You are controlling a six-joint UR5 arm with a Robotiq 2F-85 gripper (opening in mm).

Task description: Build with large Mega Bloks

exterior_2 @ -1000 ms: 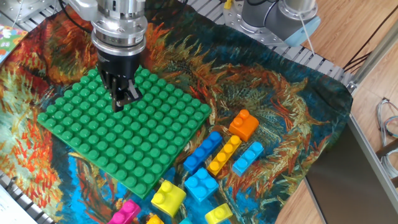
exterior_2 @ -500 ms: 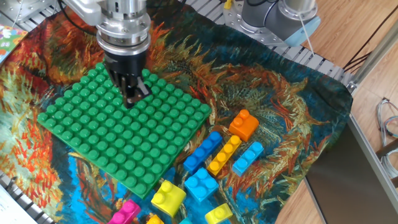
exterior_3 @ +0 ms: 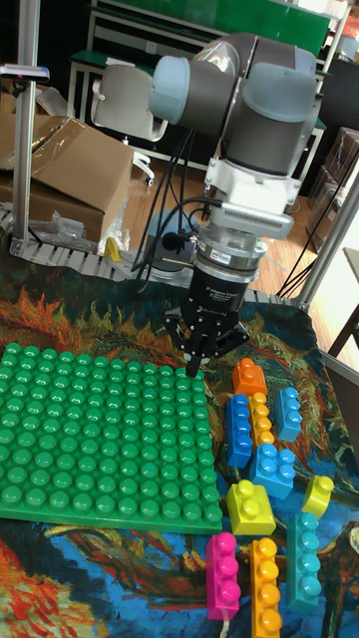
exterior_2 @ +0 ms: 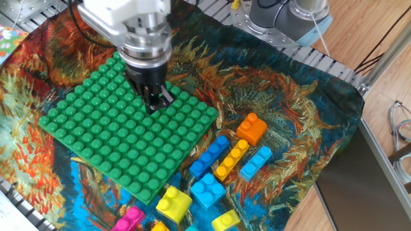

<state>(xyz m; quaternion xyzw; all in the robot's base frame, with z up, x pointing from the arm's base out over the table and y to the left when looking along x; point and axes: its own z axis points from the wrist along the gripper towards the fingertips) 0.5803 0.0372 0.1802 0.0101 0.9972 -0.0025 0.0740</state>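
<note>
UR5 arm (exterior_3: 234,95) reaches in from the back, grey joint housings bunched above the wrist. Wrist (exterior_3: 231,261) vertical, silver flange and ribbed ring below a white block. Claw (exterior_3: 196,365) points straight down, black body, two fingers drawn together at the tips with no gap visible between them; nothing seen held. In the fixed view the claw (exterior_2: 155,104) shows tilted slightly, fingertips (exterior_2: 153,108) well above the surface level. Black cables (exterior_3: 178,214) loop from the wrist back along the arm
</note>
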